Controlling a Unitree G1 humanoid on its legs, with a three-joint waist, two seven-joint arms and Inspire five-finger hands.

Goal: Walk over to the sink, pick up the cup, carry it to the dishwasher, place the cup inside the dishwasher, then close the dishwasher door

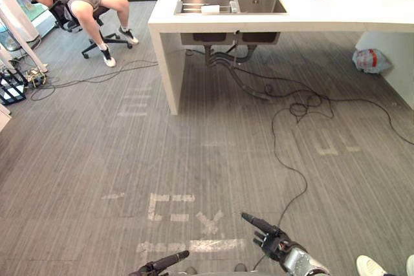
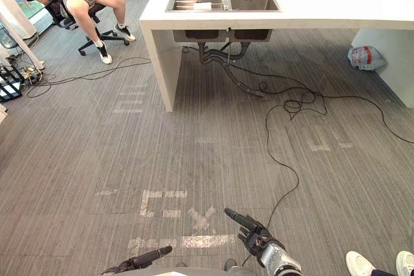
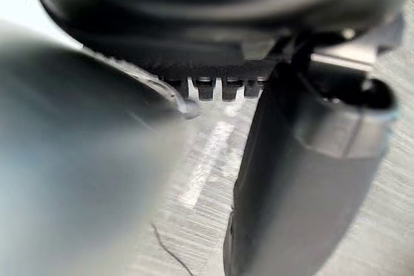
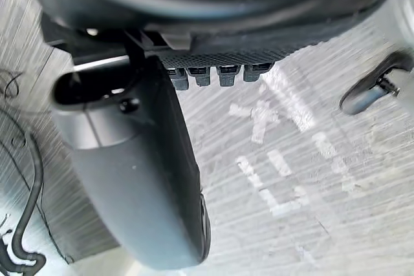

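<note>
The left robot hand (image 1: 163, 263) and right robot hand (image 1: 266, 231) hang low, fingers straight and empty, over grey ribbed carpet (image 1: 194, 140) with pale tape marks (image 1: 171, 206). Far ahead, a white counter (image 1: 323, 12) holds a steel sink (image 1: 260, 4). A pale thing (image 1: 210, 9) lies in its left basin; cup or not, I cannot tell.

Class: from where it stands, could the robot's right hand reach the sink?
Probably not. The right hand hangs low by the robot, and a wide stretch of floor lies between it and the sink in the counter; it must walk closer.
</note>
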